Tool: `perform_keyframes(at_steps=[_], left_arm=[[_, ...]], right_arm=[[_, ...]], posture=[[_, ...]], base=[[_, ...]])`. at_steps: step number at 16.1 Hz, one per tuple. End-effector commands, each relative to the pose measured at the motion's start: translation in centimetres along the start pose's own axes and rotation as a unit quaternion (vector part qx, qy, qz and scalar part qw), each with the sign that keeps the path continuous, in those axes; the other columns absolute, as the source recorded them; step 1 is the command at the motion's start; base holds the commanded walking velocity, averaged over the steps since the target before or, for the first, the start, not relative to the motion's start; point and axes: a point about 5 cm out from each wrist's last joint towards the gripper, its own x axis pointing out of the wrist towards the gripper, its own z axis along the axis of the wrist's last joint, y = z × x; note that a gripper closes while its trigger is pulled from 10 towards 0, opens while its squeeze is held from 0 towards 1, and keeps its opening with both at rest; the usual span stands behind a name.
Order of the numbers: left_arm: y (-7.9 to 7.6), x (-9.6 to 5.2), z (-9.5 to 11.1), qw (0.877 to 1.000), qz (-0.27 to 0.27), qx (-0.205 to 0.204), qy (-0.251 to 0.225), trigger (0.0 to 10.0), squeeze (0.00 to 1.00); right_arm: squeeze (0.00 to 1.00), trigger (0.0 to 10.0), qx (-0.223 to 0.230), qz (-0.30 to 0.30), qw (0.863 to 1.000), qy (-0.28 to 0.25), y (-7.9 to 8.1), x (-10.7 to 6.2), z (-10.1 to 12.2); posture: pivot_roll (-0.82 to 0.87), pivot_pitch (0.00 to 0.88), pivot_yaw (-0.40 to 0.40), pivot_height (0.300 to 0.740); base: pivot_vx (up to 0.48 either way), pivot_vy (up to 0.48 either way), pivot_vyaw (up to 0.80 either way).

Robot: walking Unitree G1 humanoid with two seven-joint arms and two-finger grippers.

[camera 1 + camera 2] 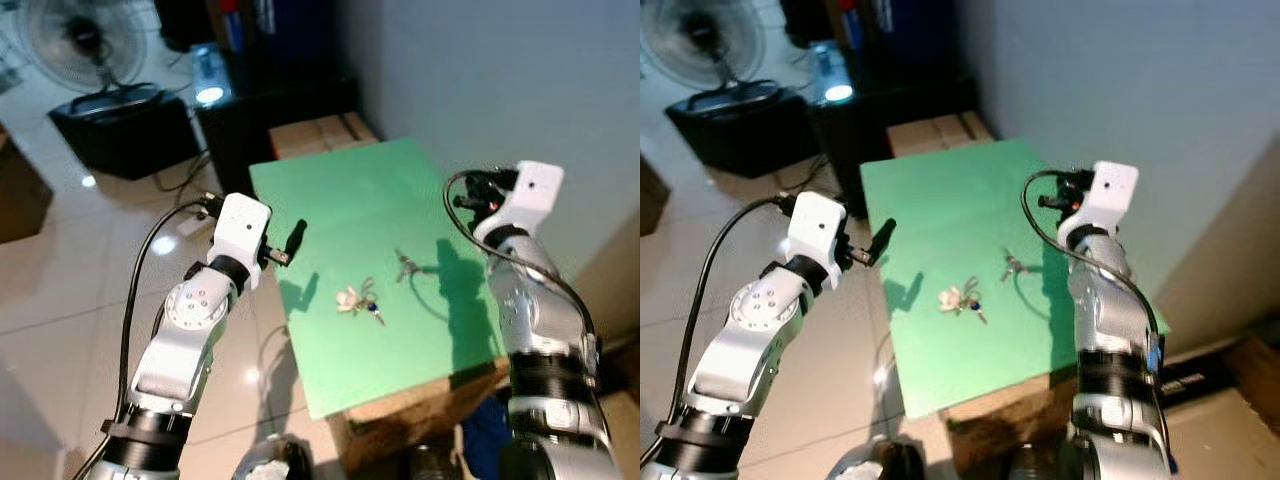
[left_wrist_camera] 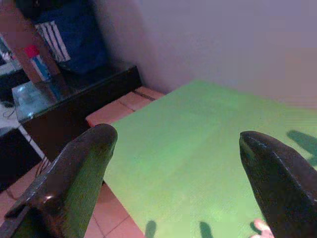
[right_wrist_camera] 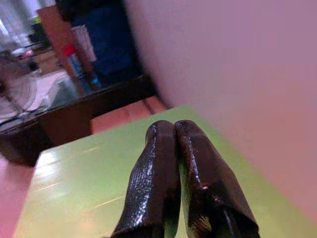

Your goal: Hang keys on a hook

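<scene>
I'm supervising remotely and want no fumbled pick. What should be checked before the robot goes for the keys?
1. Keys lying free on the green table: ok.
2. Left gripper open: ok.
3. Left gripper over the keys: not ok, it hovers at the table's left edge.
4. Right gripper open: not ok, shut.
5. Small metal hook lying apart from the keys: ok.
6. Hook fixed firmly: cannot tell.

Count: 1 green table (image 1: 380,200); 1 key bunch (image 1: 358,299); 1 small metal hook (image 1: 406,267); 2 grippers, left gripper (image 2: 178,163), right gripper (image 3: 173,148); 1 floor fan (image 1: 80,40); 1 black cabinet (image 1: 270,100); 2 cardboard boxes (image 1: 320,133)
</scene>
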Motion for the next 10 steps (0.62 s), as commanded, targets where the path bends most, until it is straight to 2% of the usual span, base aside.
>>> perform_keyframes(at_steps=[1, 2, 3, 5, 6, 8, 10], left_arm=[[0.1, 0.0, 0.1, 1.000, 0.006, 0.008, -0.001, 10.0, 0.00], [-0.3, 0.0, -0.2, 1.000, 0.001, 0.009, 0.005, 10.0, 0.00], [-0.5, 0.0, -0.4, 1.000, -0.003, 0.010, 0.009, 10.0, 0.00], [-0.7, -0.1, -0.7, 1.000, -0.001, 0.015, 0.010, 10.0, 0.00], [-0.9, -0.3, -1.0, 1.000, -0.002, 0.023, 0.012, 10.0, 0.00], [-0.9, -0.4, -1.0, 1.000, 0.001, 0.023, 0.012, 10.0, 0.00], [-0.8, -0.2, -1.1, 1.000, 0.011, 0.027, 0.012, 10.0, 0.00]], right_arm=[[0.00, 0.0, -0.013, 0.004, 1.000, -0.002, 0.4, -0.1, 0.1], [0.00, 10.0, -0.092, 0.039, 0.994, 0.036, 0.9, -0.6, -0.8], [0.00, 10.0, -0.150, 0.064, 0.984, 0.073, 1.2, -1.2, -1.8], [0.00, 10.0, -0.167, 0.099, 0.974, 0.114, 1.4, -2.2, -3.1], [0.00, 10.0, -0.203, 0.134, 0.959, 0.145, 1.5, -3.4, -4.6], [0.00, 10.0, -0.224, 0.151, 0.953, 0.140, 1.9, -4.1, -5.0], [0.00, 10.0, -0.254, 0.168, 0.946, 0.112, 2.7, -4.8, -4.9]], posture=[[-0.11, 0.000, 0.077, 0.718], [-0.12, 0.000, 0.074, 0.718], [-0.12, 0.000, 0.067, 0.718], [-0.12, 0.000, 0.050, 0.718], [-0.11, 0.000, 0.032, 0.718], [-0.11, 0.000, 0.022, 0.718], [-0.12, 0.000, 0.011, 0.718]], base=[[0.000, 0.000, 0.00], [0.000, 0.000, 0.00], [0.000, 0.000, 0.00], [0.000, 0.000, 0.00], [0.000, 0.000, 0.00], [0.000, 0.000, 0.00], [0.000, 0.000, 0.00]])
